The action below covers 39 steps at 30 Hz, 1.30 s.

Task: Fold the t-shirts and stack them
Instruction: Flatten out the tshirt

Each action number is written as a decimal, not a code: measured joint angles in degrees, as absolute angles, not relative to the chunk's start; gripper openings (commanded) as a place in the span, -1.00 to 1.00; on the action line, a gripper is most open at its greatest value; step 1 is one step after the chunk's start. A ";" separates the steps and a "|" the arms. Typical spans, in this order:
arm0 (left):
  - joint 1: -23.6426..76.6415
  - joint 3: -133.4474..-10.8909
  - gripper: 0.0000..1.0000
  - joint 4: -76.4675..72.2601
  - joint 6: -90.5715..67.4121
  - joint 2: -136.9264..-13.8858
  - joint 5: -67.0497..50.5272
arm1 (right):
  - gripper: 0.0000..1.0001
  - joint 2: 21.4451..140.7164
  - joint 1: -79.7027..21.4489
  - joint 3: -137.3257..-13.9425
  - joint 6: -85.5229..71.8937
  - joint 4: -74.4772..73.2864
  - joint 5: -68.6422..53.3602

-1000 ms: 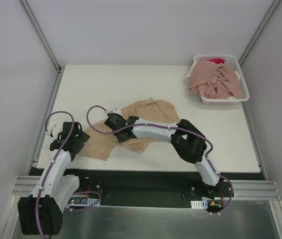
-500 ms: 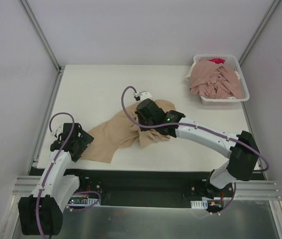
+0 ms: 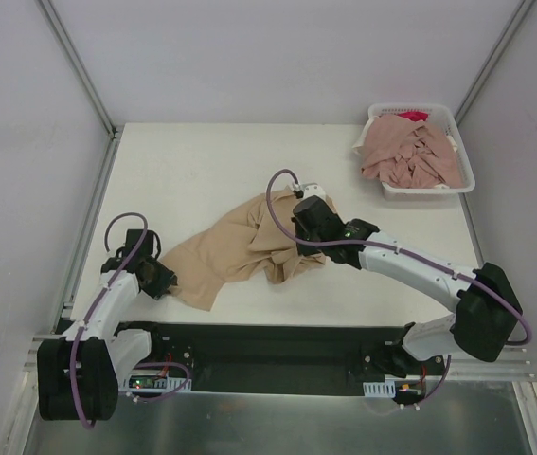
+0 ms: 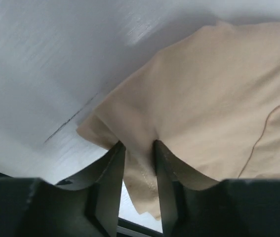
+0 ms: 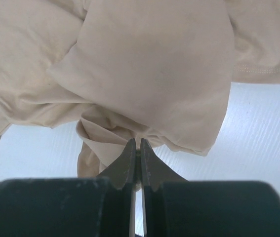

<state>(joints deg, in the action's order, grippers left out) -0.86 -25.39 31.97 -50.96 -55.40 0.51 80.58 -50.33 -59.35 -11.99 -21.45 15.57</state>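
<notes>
On white table (image 3: pixel 202 161), tan t-shirt (image 3: pixel 235 246): R hand (image 5: pixel 136 143) pinches its bunched right end, L hand (image 4: pixel 139 145) half-closed astride corner.

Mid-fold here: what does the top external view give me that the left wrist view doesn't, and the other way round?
Top external only: the white basket of pink t-shirts at the far right corner, and the right gripper on the tan t-shirt's bunched right end. Left wrist only: the left gripper straddling a fold at that shirt's corner; whether it is clamped is unclear. Both: the tan t-shirt lying on the white table.
</notes>
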 measured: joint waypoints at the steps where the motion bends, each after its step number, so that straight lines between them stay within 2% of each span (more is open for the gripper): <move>1: -0.86 -25.52 -0.80 31.90 -51.09 -55.96 0.45 | -0.99 80.40 -50.19 -59.07 -12.03 -21.39 15.55; 3: -0.86 -25.58 -1.00 31.59 -51.05 -56.97 0.32 | -0.99 80.09 -49.71 -58.48 -12.08 -21.17 15.59; 13: -0.80 -26.30 -1.00 31.05 -50.22 -57.04 -0.21 | -0.99 74.94 -46.83 -54.50 -12.08 -21.54 17.47; 18: -0.69 -33.08 -1.00 32.73 -49.65 -48.86 -2.55 | -0.99 65.71 -46.59 -54.52 -10.35 -22.31 22.41; 22: -0.67 -44.56 -1.00 32.47 -49.01 -40.69 -3.20 | -0.99 55.09 -46.57 -55.94 -7.81 -23.18 26.98; 27: -0.67 -63.66 -1.00 32.82 -47.27 -38.06 -4.71 | -0.99 46.22 -46.50 -63.57 -2.85 -24.21 28.53; 39: -0.36 -112.86 -1.00 33.04 -42.04 -40.38 -7.79 | -0.99 44.47 -46.33 -102.78 3.07 -27.22 6.63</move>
<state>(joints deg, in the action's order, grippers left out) -0.36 -112.86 33.04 -42.04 -40.38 -7.79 44.47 -46.33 -102.78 3.07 -27.22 6.63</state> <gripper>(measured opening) 0.017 0.031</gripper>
